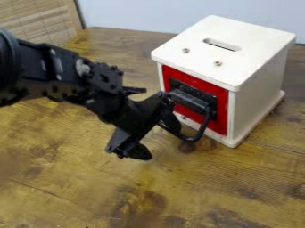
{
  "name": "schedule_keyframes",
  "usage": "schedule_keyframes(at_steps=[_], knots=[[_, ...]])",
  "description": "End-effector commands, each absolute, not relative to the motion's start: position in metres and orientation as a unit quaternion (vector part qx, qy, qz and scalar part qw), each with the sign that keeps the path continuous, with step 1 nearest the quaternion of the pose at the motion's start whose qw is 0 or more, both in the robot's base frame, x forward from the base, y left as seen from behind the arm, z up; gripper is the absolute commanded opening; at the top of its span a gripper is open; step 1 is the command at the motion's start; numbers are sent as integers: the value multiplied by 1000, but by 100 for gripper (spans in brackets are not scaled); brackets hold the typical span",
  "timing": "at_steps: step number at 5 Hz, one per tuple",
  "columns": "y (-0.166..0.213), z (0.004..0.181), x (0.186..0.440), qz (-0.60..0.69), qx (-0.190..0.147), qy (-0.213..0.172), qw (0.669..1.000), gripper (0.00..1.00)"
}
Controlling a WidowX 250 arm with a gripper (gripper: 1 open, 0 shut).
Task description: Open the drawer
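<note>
The red-fronted drawer with black plate and looped black handle sits flush in its white box; left of it, the pincer gapes wide, empty.

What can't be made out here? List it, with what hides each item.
- Drawer: whether it is out at all; seen at a slant from above.
- Handle: its left end, behind the gripper.
- Fingers: whether they touch the handle; dark on dark and blurred.
- Box: its far sides, turned away.
- Arm: its base, cut off by the left edge.
</note>
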State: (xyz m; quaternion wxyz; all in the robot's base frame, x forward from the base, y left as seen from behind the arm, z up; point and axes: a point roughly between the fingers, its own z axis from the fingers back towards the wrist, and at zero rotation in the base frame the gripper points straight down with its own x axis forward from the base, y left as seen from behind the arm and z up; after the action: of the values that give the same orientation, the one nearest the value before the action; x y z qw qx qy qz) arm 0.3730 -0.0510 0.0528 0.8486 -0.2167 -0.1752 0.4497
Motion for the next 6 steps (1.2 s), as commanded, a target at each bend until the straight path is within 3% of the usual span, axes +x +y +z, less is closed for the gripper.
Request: schedule_keyframes(at_steps=[1,3,6], knots=[[-57,55,369,438,-219,-187,852,100],[-59,42,364,421,-226,-182,860,100],[-72,45,356,400,-233,-171,870,100]])
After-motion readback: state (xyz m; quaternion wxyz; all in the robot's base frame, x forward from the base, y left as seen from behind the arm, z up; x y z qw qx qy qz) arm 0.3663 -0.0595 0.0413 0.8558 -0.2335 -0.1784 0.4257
